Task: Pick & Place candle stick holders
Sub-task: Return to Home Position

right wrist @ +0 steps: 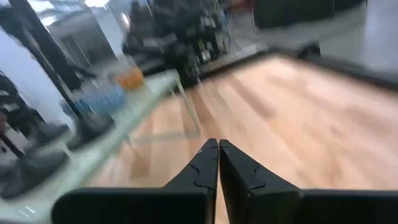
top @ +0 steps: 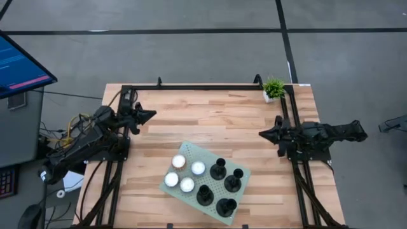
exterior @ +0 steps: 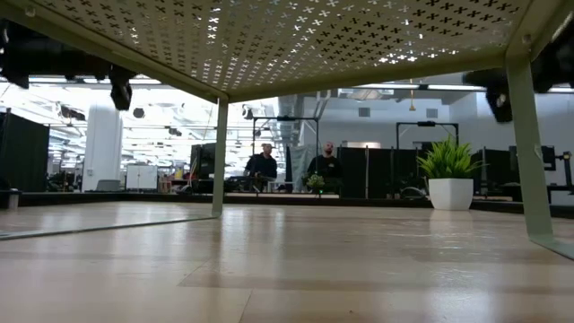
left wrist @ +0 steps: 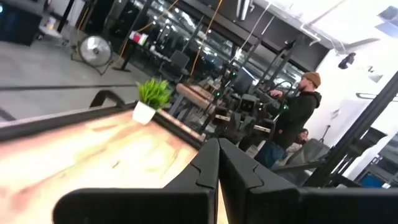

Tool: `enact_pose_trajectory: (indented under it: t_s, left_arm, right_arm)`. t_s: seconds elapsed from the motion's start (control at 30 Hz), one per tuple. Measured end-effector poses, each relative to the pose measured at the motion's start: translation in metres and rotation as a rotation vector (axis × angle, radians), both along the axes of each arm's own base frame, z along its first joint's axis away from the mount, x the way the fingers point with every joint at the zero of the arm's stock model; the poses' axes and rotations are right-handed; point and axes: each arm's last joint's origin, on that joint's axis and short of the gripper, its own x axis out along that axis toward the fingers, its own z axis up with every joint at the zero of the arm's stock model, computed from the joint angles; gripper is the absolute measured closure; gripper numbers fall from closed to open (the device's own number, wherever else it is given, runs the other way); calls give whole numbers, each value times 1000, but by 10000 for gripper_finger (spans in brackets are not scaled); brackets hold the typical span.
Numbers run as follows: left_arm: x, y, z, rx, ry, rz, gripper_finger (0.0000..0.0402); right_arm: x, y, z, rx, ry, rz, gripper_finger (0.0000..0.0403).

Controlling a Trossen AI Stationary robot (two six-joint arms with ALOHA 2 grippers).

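Four candle stick holders (top: pixel 218 169) upright on shelf (top: pixel 189 151), mid-desk (top: pixel 210 121). Left gripper (top: pixel 152 114), right gripper (top: pixel 262 133): fingers clenched, empty, well apart from shelf. Homing: retract slow, wide of holders.

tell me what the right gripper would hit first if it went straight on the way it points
Probably nothing soon: the right gripper points across the table, passing close by the shelf's corner. Height is unclear, so it could clip that corner; beyond lies the left arm.
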Motion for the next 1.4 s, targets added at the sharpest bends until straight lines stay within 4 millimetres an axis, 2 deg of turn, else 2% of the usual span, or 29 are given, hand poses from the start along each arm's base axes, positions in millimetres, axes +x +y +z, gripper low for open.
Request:
enact_pose_trajectory:
  t_s: [0.13,0.27,0.63,1.4]
  left_arm:
    - [0,0,-17,-25,-4,0,398]
    - [3,2,-33,-56,28,3,397]
    - [7,7,-38,-76,84,38,394]
    - [19,17,-55,-205,246,41,394]
  right_arm:
    - [6,1,-20,35,30,-5,401]
    - [7,1,-19,14,7,-3,402]
    - [6,1,-19,-75,26,9,402]
    - [7,0,-20,-80,32,-5,397]
